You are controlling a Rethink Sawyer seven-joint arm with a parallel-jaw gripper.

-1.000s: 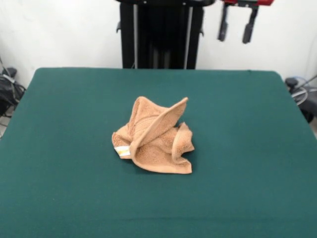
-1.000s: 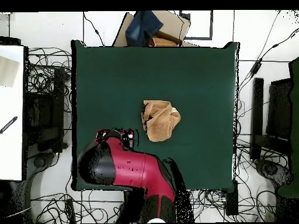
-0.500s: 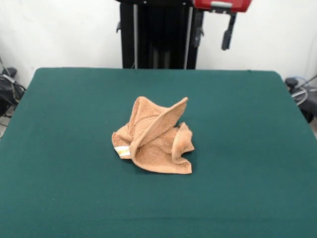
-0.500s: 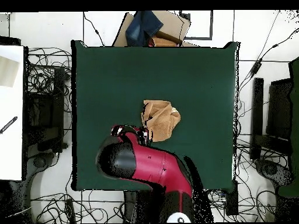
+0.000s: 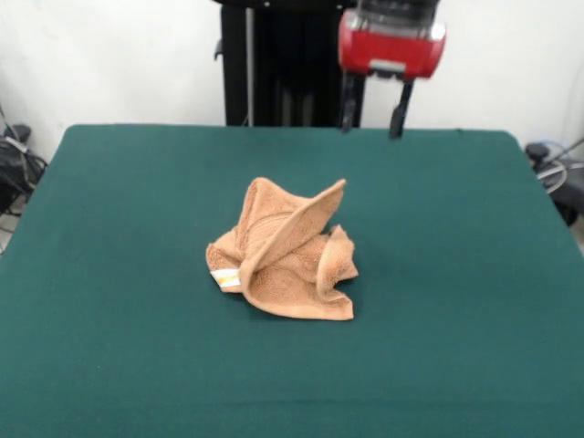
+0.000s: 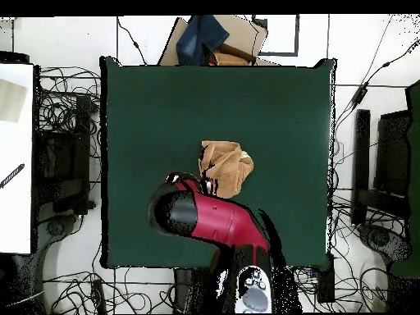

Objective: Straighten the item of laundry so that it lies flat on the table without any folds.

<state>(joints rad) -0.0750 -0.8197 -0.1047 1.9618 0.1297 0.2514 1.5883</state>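
Near the middle of the counter (image 5: 109, 274) sits the item of laundry (image 5: 283, 255), an orange-tan terry towel, crumpled into a bunched heap and not flat. One fold stands up as a pointed flap toward the far edge of the counter in the front view; the rest slumps in soft lobes around it. A small white-yellow tag (image 5: 224, 278) shows at the heap's lower edge on the picture's left in the front view. From overhead the item of laundry (image 6: 225, 168) reads as a compact lump roughly central on the counter (image 6: 139, 107), well apart from all four edges and corners. My end effector (image 5: 372, 109) hangs in the air above the far edge of the counter in the front view, red body up top, two dark fingers (image 5: 398, 111) pointing down with a clear gap between them, so it is released and grasping nothing. It is not touching the towel or the counter surface. From overhead my red and black arm (image 6: 217, 225) reaches in from the base-side edge, and my end effector (image 6: 201, 182) lies just beside the heap's base-side edge; whether it overlaps the cloth there I cannot tell.
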